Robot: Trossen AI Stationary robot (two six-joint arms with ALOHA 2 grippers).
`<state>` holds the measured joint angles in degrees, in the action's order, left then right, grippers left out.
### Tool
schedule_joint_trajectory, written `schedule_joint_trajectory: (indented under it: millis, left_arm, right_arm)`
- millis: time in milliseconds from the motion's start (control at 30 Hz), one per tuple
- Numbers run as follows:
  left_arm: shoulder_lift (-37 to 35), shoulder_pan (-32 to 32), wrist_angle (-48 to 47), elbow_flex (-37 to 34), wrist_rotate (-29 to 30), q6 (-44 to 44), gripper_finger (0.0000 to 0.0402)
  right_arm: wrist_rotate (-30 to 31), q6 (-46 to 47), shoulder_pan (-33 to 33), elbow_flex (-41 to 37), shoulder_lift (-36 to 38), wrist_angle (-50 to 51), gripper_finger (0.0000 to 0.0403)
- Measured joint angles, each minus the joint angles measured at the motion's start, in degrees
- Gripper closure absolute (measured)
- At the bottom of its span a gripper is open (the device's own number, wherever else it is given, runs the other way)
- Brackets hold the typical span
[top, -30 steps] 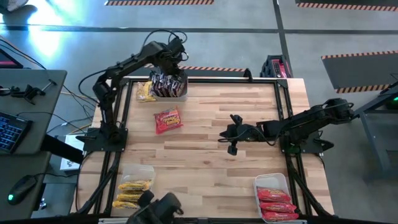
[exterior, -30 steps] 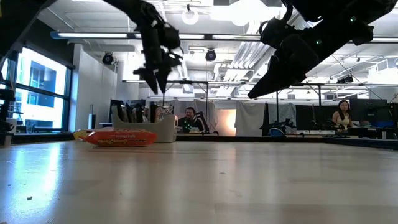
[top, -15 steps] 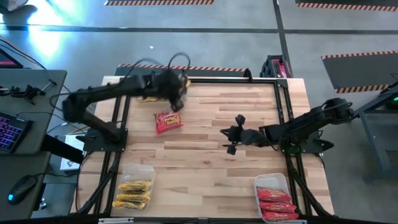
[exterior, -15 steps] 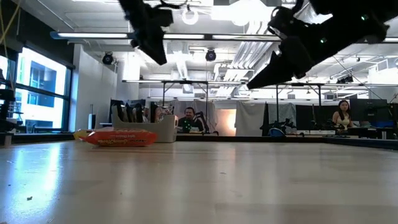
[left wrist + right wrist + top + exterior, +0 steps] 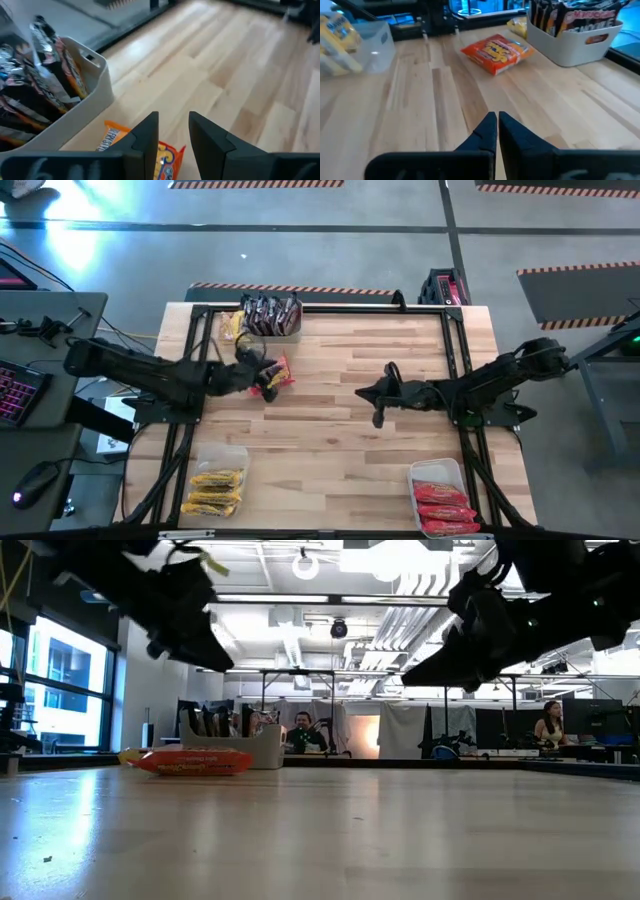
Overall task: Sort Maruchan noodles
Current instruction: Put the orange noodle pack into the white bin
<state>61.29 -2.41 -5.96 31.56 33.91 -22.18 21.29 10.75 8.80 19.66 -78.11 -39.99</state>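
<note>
The red-orange packet [image 5: 274, 375] is taken as the landmark: it is seen lying flat on the bare wooden table [image 5: 340, 420], loose, outside every bin. The left gripper [image 5: 252, 370] is held well above the packet's edge, its arm stretched across from the table's left side. In the left wrist view the fingers [image 5: 148, 134] are seen slightly parted, a narrow gap between them, nothing gripped, the packet [image 5: 150, 150] showing just beneath the tips.

Just beyond the packet, at the far edge, the pale bin [image 5: 272, 318] is found, packed with dark packets [image 5: 268, 310] standing on edge. A yellow packet [image 5: 232, 327] is spotted lying beside that bin, on the table.

Well away from the red-orange packet, toward the table's right half, the right gripper [image 5: 380, 395] is held above the boards. Its fingers [image 5: 487, 131] are seen pressed together, empty, and pointed toward the packet [image 5: 495, 52].

At the near edge, far from the packet, two clear bins are noted: one [image 5: 215, 477] filled with yellow packets at the left corner, one [image 5: 440, 498] filled with red packets at the right.
</note>
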Motion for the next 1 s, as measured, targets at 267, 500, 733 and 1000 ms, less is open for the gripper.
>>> schedule_joint_trajectory:
  millis: [267, 500, 733, 1000]
  left_arm:
    - [-0.37, -5.17, 10.67, -8.81, 3.87, 0.86, 0.0301]
    - [0.69, -8.58, 8.17, -9.23, 4.28, -3.10, 0.0264]
    - [1.61, -13.32, 2.40, -8.97, 5.91, -0.86, 0.0201]
    - [3.77, -14.87, -12.59, -8.97, 8.21, -14.04, 0.0181]
  right_arm:
    - [-1.11, -0.34, -1.44, 5.56, 0.00, 1.43, 0.0402]
    - [0.00, -3.28, 0.89, 10.82, 0.00, 8.52, 0.0373]
    - [0.33, -3.28, 2.48, 11.17, 0.00, 9.88, 0.0296]
    - [0.56, -3.28, 2.45, 11.17, 0.00, 10.44, 0.0249]
